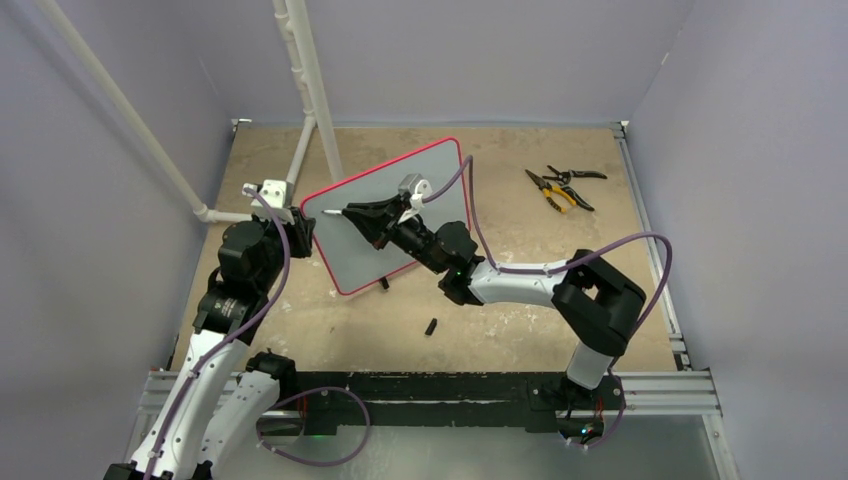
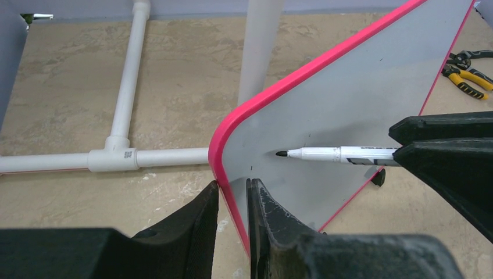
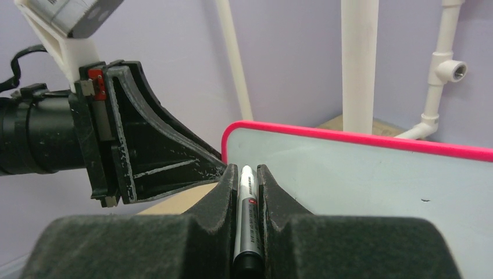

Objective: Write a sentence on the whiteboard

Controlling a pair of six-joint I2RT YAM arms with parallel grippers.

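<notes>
The whiteboard point(image 1: 420, 225) stands tilted on edge at the table's middle, pale grey with a red-pink rim. My left gripper point(image 1: 303, 228) is shut on its left edge, one finger on each side of the rim point(image 2: 228, 174). My right gripper point(image 1: 356, 213) is shut on a white marker point(image 1: 334, 212) with a black tip. In the left wrist view the marker point(image 2: 325, 154) has its tip at the board face point(image 2: 360, 87) near the upper left corner. In the right wrist view the marker point(image 3: 246, 181) lies between the fingers. No sentence shows, only tiny specks.
Yellow-handled pliers point(image 1: 560, 187) lie at the back right. A small black cap point(image 1: 432, 326) lies on the table in front of the board. White PVC pipes point(image 1: 310, 90) rise and run at the back left, close behind the board's left corner.
</notes>
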